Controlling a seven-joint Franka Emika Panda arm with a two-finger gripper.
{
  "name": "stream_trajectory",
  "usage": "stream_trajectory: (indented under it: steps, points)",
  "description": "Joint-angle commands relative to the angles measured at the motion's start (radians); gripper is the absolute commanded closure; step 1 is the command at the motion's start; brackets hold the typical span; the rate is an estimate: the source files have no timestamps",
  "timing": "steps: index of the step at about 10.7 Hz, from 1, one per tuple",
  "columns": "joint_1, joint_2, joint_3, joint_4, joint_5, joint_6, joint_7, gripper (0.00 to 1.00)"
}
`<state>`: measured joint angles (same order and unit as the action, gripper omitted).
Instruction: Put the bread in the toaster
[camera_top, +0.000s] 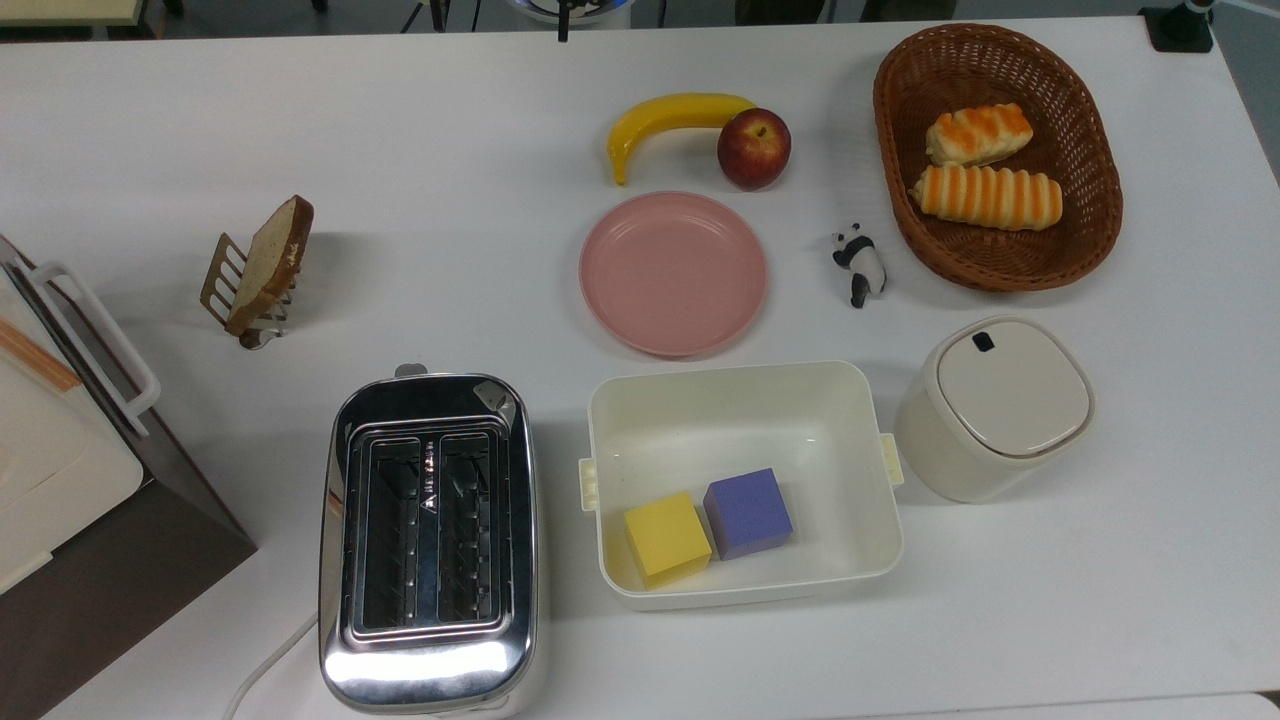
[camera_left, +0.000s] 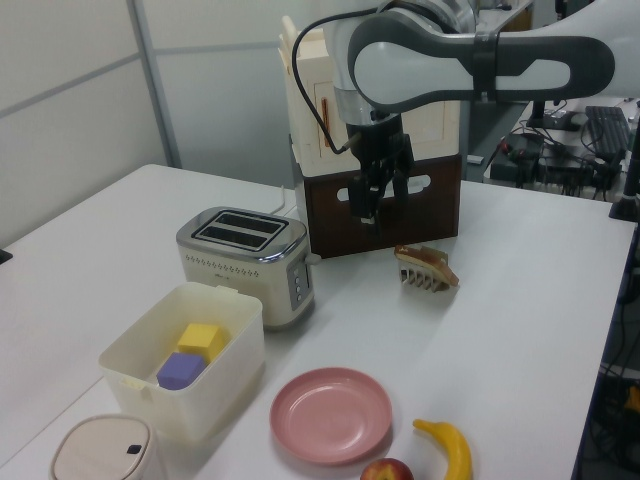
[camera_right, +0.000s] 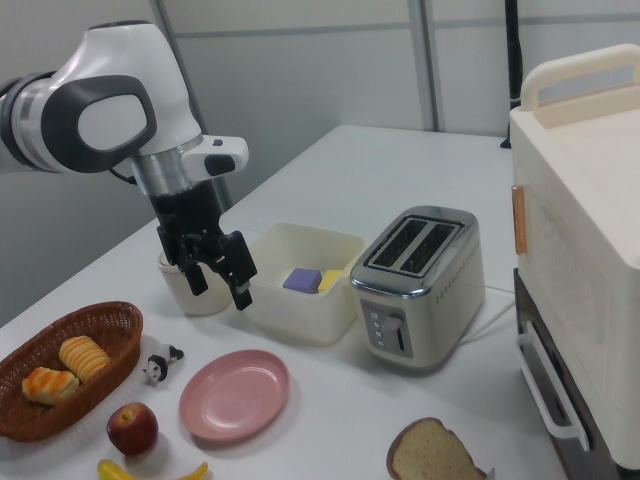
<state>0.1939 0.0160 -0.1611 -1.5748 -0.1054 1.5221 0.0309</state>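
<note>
The robot arm's claw hangs above the white table, its two fingers parted and grasping nothing; in the right view it hovers in front of the cream tub, while in the left view the claw sits before a brown-and-white box appliance. The bread, a crusted slice, stands tilted in a small wire toast rack near the top view's left, well apart from the claw as far as the angles allow one to judge. Below the rack in the top view, the chrome toaster shows both slots open and unfilled, a white cord trailing from its lower corner. Just beside the toaster, the tub holds a yellow cube and a purple cube, touching each other. A pink plate lies above the tub, with a banana and a red apple beyond it. A panda figurine stands between the plate and a wicker basket carrying two orange-striped rolls. A lidded cream canister sits at the tub's right in the top view.
</note>
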Motion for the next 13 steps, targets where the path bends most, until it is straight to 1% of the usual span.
stream_trajectory:
  steps: [1,6,8,9,10,11,12,13]
  points:
    - [0.007,-0.008,-0.017,0.012,0.016,-0.036,0.014,0.0]
    - [-0.008,-0.01,-0.018,0.004,0.016,-0.031,0.007,0.0]
    - [-0.019,-0.019,-0.018,-0.022,0.016,-0.025,0.006,0.0]
    - [-0.027,-0.051,-0.018,-0.063,0.016,-0.001,0.003,0.0]
    - [-0.039,-0.129,-0.02,-0.171,0.016,0.097,0.003,0.0]
    - [-0.04,-0.213,-0.02,-0.301,0.016,0.2,0.001,0.0]
    - [-0.054,-0.269,-0.021,-0.394,0.012,0.278,-0.005,0.0]
    - [-0.071,-0.303,-0.021,-0.449,0.01,0.321,-0.044,0.0]
